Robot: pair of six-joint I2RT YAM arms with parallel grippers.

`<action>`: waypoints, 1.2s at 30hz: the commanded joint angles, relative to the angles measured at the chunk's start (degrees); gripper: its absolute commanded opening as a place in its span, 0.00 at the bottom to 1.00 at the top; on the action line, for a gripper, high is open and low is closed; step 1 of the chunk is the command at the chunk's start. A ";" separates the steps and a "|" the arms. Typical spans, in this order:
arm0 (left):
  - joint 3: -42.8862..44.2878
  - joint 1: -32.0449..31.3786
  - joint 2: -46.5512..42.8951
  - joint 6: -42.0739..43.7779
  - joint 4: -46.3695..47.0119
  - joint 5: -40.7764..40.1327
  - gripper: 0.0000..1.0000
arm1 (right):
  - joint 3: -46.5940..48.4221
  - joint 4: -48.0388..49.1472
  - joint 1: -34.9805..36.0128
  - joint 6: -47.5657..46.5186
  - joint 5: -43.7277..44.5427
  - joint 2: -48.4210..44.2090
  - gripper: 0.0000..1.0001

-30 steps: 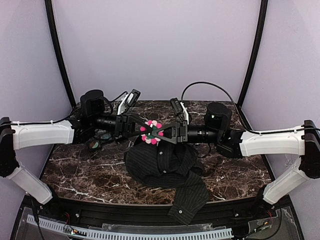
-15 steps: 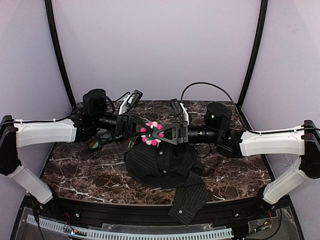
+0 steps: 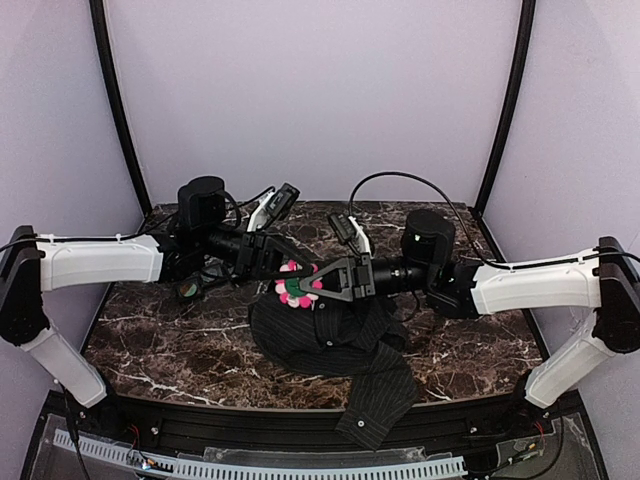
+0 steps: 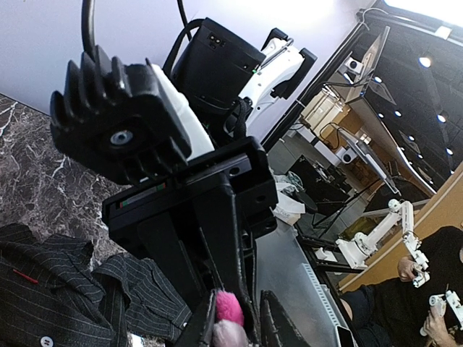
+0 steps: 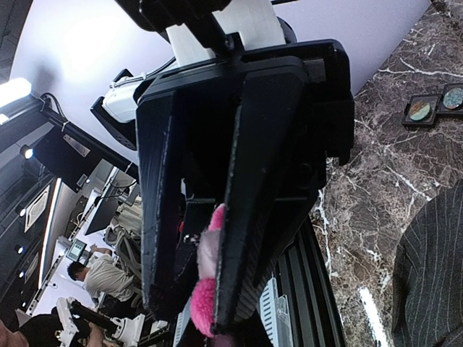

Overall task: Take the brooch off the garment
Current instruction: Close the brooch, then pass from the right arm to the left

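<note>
A dark striped shirt [image 3: 330, 340] is seen crumpled on a marble table [image 3: 180, 350], with one sleeve draped over the table's near edge, on the near right of the shirt's bulk. Just beyond the shirt's far edge, towards its left, a flower-shaped brooch [image 3: 296, 287] with pink petals and a green centre is held up between the two arms. Whether the brooch touches the fabric cannot be told from the overhead view.

The brooch is approached from the left of the shirt by the left gripper [image 3: 284, 276]. In the right wrist view its two black fingers are seen pinched on a pink petal, so the brooch is gripped there. From the right of the shirt the right gripper [image 3: 314, 286] is brought in, its jaws pressed together and its tip set against the brooch. Whether any part of the brooch is caught by it cannot be told.

Small black trays [image 5: 421, 110] are seen lying on the marble, apart from the shirt. Above the shirt's far side, a black cable [image 3: 400, 180] is looped over the right arm against the pale back wall.
</note>
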 commanded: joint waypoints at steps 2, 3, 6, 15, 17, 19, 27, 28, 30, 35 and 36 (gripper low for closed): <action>1.41 -0.97 0.48 0.11 -0.28 0.57 0.22 | 1.02 0.50 0.80 -0.67 -0.78 0.23 0.00; 1.38 -0.95 0.45 0.01 -0.23 0.48 0.24 | 0.81 0.39 0.80 -0.77 -0.42 -0.09 0.00; 1.02 -0.86 -0.11 0.77 -1.40 -0.30 0.38 | -0.13 0.29 0.72 -1.03 1.61 -1.39 0.00; -1.11 1.66 -6.97 4.73 -5.68 -7.95 0.87 | -3.23 1.39 -0.25 -0.93 6.19 -5.15 0.00; -2.06 2.62 -8.63 4.69 -5.87 -9.86 0.91 | -3.53 1.81 -0.34 -0.85 6.25 -5.38 0.00; -2.85 3.22 -10.05 4.20 -5.48 -10.88 0.94 | -3.63 2.10 -0.34 -0.92 6.44 -5.53 0.00; -4.26 3.57 -10.84 2.35 -7.17 -10.42 0.89 | -4.28 3.57 -0.34 -0.92 6.65 -6.11 0.00; -4.31 3.57 -10.71 2.31 -7.50 -10.35 0.86 | -4.17 3.82 -0.34 -0.88 6.34 -6.03 0.00; -4.48 3.50 -10.21 2.09 -8.55 -10.04 0.84 | -4.04 3.97 -0.34 -1.01 5.96 -5.99 0.00; -4.54 2.75 -8.91 1.11 -8.89 -8.61 0.69 | -3.66 3.96 -0.34 -1.38 5.55 -5.87 0.00; -4.53 2.67 -8.82 1.03 -8.89 -8.45 0.63 | -3.61 3.94 -0.34 -1.36 5.48 -5.83 0.00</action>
